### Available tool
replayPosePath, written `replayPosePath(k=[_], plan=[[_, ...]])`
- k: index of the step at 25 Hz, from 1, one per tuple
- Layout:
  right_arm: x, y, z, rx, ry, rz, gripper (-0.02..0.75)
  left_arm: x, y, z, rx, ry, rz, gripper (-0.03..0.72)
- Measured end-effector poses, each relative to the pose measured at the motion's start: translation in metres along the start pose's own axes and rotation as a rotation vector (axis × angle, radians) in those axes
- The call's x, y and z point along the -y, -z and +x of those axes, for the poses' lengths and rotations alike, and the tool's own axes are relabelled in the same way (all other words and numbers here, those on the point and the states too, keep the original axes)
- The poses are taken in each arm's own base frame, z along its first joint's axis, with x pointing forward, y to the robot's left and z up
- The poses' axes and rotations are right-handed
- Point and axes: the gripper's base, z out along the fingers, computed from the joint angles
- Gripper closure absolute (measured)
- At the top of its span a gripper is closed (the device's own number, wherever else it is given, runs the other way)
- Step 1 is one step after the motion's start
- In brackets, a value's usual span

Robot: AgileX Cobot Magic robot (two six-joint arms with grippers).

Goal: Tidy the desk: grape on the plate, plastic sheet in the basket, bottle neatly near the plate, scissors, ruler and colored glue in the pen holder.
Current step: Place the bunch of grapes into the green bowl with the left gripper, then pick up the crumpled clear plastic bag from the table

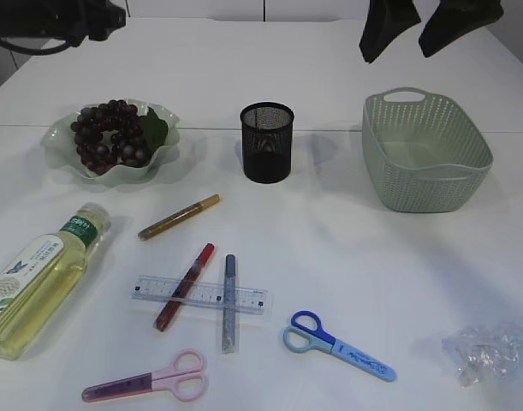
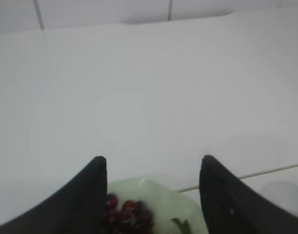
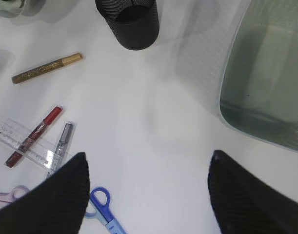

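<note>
Left gripper [image 2: 153,195]: jaws stand apart and hold nothing; it hangs high over the plate [image 1: 60,158], as the left wrist view shows.
Right gripper [image 3: 149,195]: jaws wide apart, empty, above the counter [image 1: 347,240] between pen holder [image 1: 267,142] and basket [image 1: 425,154].
Grape [image 1: 111,133]: already lies on the wavy green plate, a dark bunch with a leaf.
Bottle [image 1: 38,278]: lies on its side at the left, well below the plate; round clear plastic with yellow liquid, so it may roll when pushed.
Ruler [image 1: 199,294]: thin, flat, transparent; the red glue [image 1: 185,287] and grey glue [image 1: 229,302] lie under it. Lifting the ruler first frees them.
Gold glue [image 1: 179,217]: slim tube, alone, near the holder.
Scissors: pink pair [image 1: 145,381] and blue pair [image 1: 338,344], flat on the counter, hard to get under.
Plastic sheet [image 1: 484,351]: crumpled, clear, at the right front edge; light and easy to slip from the jaws.
Pen holder: black mesh, narrow and light; a long item put in slanted may tip it.
</note>
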Motion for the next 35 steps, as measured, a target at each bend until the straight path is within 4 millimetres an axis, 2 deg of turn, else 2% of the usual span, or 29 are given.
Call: replayPosePath(k=[4, 6, 10, 13, 17, 24, 30, 35], plan=[[-0.001, 0.0, 0.0, 0.0, -0.004, -0.006, 0.154, 0.028, 0.027, -0.028, 0.07, -0.159, 0.274, 0.253], [-0.002, 0.0, 0.0, 0.001, -0.008, -0.018, 0.154, 0.042, 0.042, -0.035, 0.06, -0.253, 0.41, 0.253], [-0.003, 0.0, 0.0, 0.001, -0.014, -0.038, 0.154, 0.056, 0.07, -0.038, -0.074, -0.33, 0.569, 0.253], [-0.004, 0.0, 0.0, 0.002, -0.016, -0.041, 0.154, 0.058, 0.086, -0.032, -0.253, -0.284, 0.607, 0.253], [-0.004, 0.0, 0.0, 0.002, -0.02, -0.042, 0.155, 0.055, 0.106, -0.025, -0.497, -0.202, 0.571, 0.253], [-0.004, 0.0, 0.0, 0.002, -0.025, -0.046, 0.154, 0.044, 0.137, -0.021, -0.796, -0.029, 0.368, 0.253], [-0.004, 0.0, 0.0, 0.002, 0.004, -0.046, 0.154, 0.028, 0.145, -0.019, -0.899, 0.177, 0.059, 0.253], [-0.004, 0.002, 0.006, -0.01, 0.008, -0.042, 0.154, 0.026, 0.147, -0.019, -0.905, 0.209, 0.006, 0.253]])
